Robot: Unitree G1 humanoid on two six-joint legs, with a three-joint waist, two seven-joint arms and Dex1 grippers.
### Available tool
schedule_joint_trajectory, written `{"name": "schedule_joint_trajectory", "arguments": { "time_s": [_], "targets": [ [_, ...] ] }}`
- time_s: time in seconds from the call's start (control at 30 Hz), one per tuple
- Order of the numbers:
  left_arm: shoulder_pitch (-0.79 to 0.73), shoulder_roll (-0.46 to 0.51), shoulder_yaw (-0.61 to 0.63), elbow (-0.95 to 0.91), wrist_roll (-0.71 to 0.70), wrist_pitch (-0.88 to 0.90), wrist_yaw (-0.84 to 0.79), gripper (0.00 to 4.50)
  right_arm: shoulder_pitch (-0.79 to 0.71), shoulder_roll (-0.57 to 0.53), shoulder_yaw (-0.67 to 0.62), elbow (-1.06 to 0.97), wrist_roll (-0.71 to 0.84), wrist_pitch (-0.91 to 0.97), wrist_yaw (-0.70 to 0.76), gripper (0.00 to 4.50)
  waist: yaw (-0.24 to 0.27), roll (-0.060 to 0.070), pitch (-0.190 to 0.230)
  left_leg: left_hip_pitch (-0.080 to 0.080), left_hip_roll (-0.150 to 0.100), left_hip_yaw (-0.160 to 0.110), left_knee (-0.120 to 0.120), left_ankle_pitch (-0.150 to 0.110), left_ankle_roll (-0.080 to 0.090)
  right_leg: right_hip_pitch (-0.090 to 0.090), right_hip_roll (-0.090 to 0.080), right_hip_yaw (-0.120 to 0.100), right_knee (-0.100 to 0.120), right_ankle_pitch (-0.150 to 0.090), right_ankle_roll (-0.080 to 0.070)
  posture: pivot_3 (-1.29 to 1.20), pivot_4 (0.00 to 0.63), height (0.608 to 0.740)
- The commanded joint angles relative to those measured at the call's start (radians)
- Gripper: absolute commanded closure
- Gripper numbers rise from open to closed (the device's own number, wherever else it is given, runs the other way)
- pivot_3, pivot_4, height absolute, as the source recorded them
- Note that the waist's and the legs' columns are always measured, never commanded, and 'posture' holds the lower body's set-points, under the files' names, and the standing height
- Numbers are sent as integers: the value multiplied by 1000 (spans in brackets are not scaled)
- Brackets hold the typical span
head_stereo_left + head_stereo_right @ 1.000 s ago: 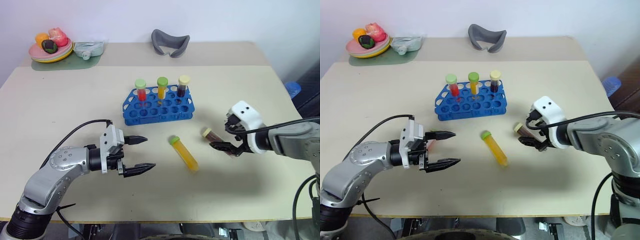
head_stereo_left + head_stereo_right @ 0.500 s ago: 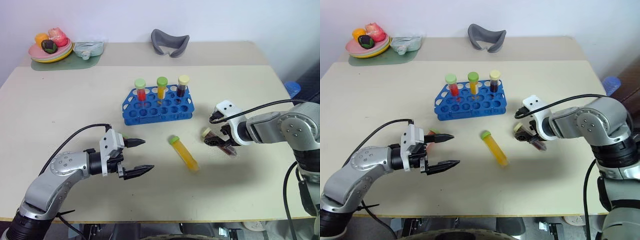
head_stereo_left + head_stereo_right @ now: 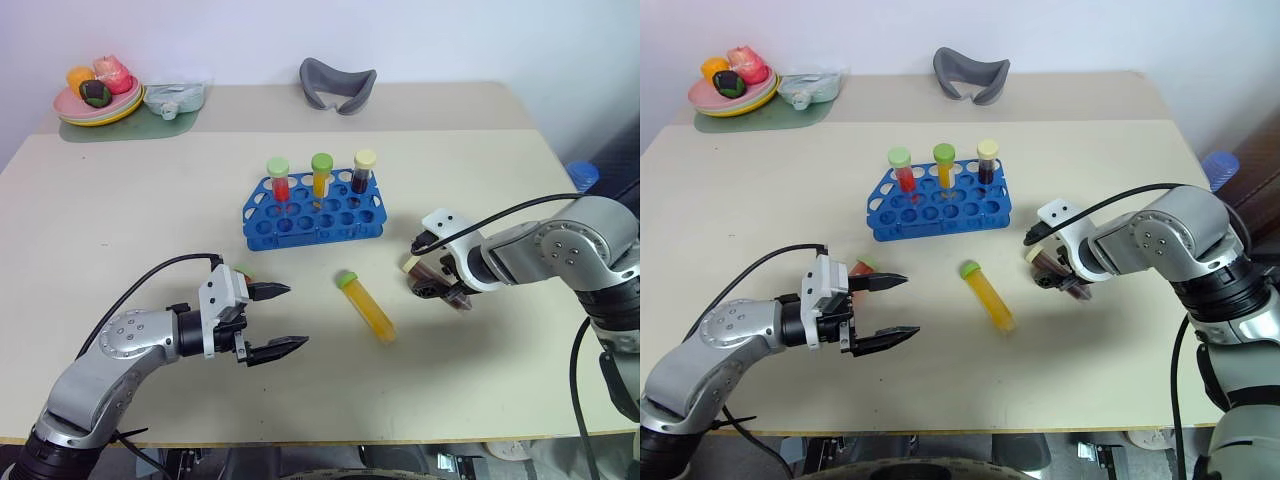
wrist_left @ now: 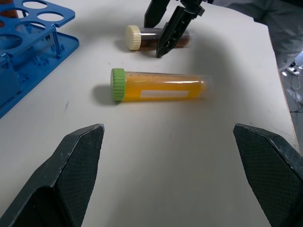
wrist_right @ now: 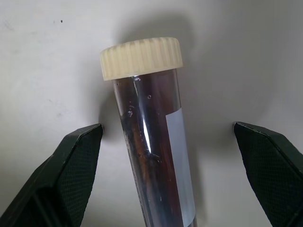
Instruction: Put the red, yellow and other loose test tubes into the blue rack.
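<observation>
**Right pincer lowered over the brown tube — grasp not yet made**

Compared with a second ago, right pincer (image 3: 1058,282) dropped and swung in from the side, now pointing steeply down with the dark brown tube (image 5: 154,156) lying between its spread fingers (image 5: 71,175) — nothing clamped yet. Meaning for the task: probably lined up to close and lift.

Left to right across the tabletop (image 3: 120,210):
- Far back left, a plate of toy food (image 3: 92,98) on a green mat; well clear of the work.
- Left pincer (image 3: 276,320) hovering, released and empty, barely shifted. Just behind it, a red tube (image 3: 861,265) with green cap lying flat, partly hidden.
- Blue rack (image 3: 315,215) holding three upright tubes in its back row; front holes free.
- Grey curved object (image 3: 338,83) at the far edge.
- Yellow-orange tube (image 3: 366,306) lying loose between the pincers.

Nothing blocking the path from brown tube to rack.
</observation>
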Motion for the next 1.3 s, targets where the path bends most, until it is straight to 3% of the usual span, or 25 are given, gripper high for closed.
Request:
{"name": "schedule_joint_trajectory", "arguments": {
  "time_s": [0.03, 0.1, 0.27, 0.53, 0.67, 0.77, 0.9, 1.1, 1.3],
  "targets": [
    [-12, -2, 5, -24, 7, -22, 0, 0, -10, 0, 26, 4, -12, 6, 11, 548, 0, 0, 0, 0, 0, 0, 0, 0, 0, 0, 0, 0, 0, 0, 0, 0, 150, 740],
    [-14, -4, 5, -23, 8, -23, 1, 0, -12, 4, 29, 4, -16, 6, 15, 1243, 0, 0, 0, 0, 0, 0, 0, 0, 0, 0, 0, 0, 0, 0, 0, 0, 150, 740],
    [-13, -6, 5, -24, 11, -21, 3, 0, -21, 15, 34, 8, -24, 6, 23, 3609, 0, 0, 0, 0, 0, 0, 0, 0, 0, 0, 0, 0, 0, 0, 0, 0, 150, 740],
    [-16, -7, 5, -19, 17, -24, 1, 0, -24, 16, 24, -29, -38, 6, 39, 3609, 0, 0, 0, 0, 0, 0, 0, 0, 0, 0, 0, 0, 0, 0, 0, 0, 150, 740],
    [1, -3, 41, -14, 16, -24, 14, 0, -39, 30, -72, -136, -83, -41, 106, 3609, -1, 1, 0, -1, 0, 0, 0, 0, 0, -1, 0, 0, 0, 0, 0, 0, 150, 740],
    [24, -5, 89, 1, 6, -26, 31, 0, 8, 65, -202, -236, -104, -228, 176, 3609, 0, 1, 0, -5, 0, -1, 1, 0, 0, -5, 0, 0, 1, 0, 0, 0, 150, 740],
    [25, -26, 130, 28, -3, -33, 58, 0, 164, 221, -333, -319, -252, -590, 158, 3609, 2, -1, -1, -7, 0, -2, 1, 0, 0, -6, 0, -2, 1, 0, 0, 0, 150, 740],
    [-47, -78, 131, 87, -5, -40, 81, 0, 292, 495, -310, -268, -480, -971, 94, 3609, -2, 0, 0, -7, 0, -2, 3, 1, -1, -7, 0, -2, 3, 0, 0, 0, 150, 740],
    [-101, -107, 117, 121, 8, -44, 88, 0, 327, 648, -262, -116, -679, -1241, 82, 3609, -4, 0, -1, -7, 0, -2, 2, 1, -2, -7, 0, -2, 4, 0, 0, 0, 150, 740]
  ]
}}
